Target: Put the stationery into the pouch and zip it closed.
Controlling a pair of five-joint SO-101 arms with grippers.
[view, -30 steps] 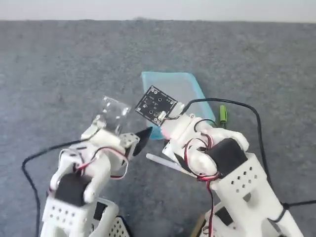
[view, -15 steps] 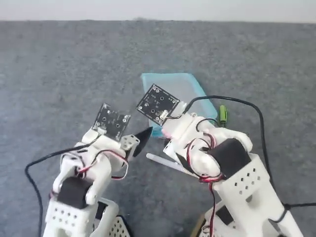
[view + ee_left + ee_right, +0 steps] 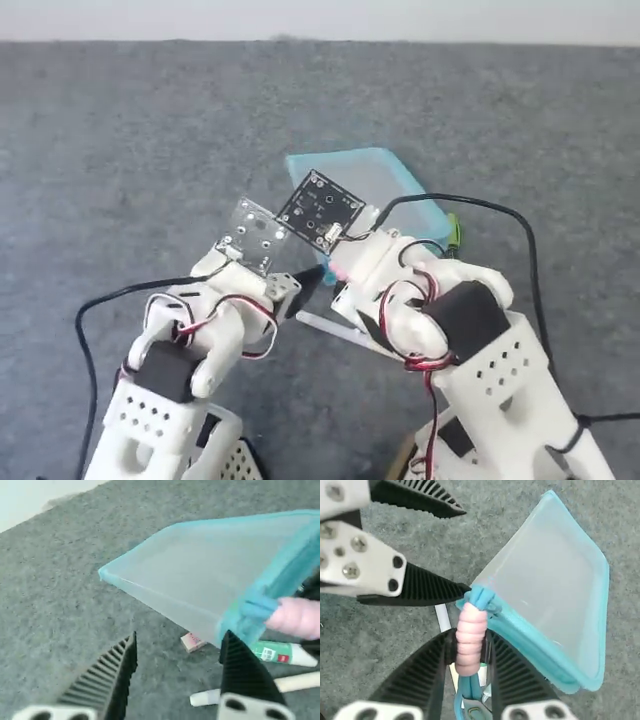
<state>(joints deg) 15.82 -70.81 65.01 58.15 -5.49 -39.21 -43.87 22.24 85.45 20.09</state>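
The translucent teal pouch (image 3: 375, 180) (image 3: 200, 575) (image 3: 555, 580) is tilted, its zipper end raised off the grey mat. My right gripper (image 3: 469, 630) is shut on the pink zipper pull (image 3: 470, 647) (image 3: 295, 617) at that end. My left gripper (image 3: 175, 665) (image 3: 308, 282) is open just beside the pouch's zipper corner, holding nothing; one of its fingers (image 3: 430, 587) almost touches the teal tab. Under the raised pouch lie a small eraser (image 3: 191, 641), a green and white tube (image 3: 280, 652) and a white pen (image 3: 210, 697) (image 3: 335, 328).
A green item (image 3: 452, 232) lies on the mat to the right of the pouch, beside the right arm's black cable (image 3: 500, 215). The white pen has a cream body. Open grey mat (image 3: 120, 150) spreads to the left and behind.
My left arm has swung right and forward, bringing its open gripper up to the pouch's zipper corner. The right arm has hardly moved and keeps its hold on the pull.
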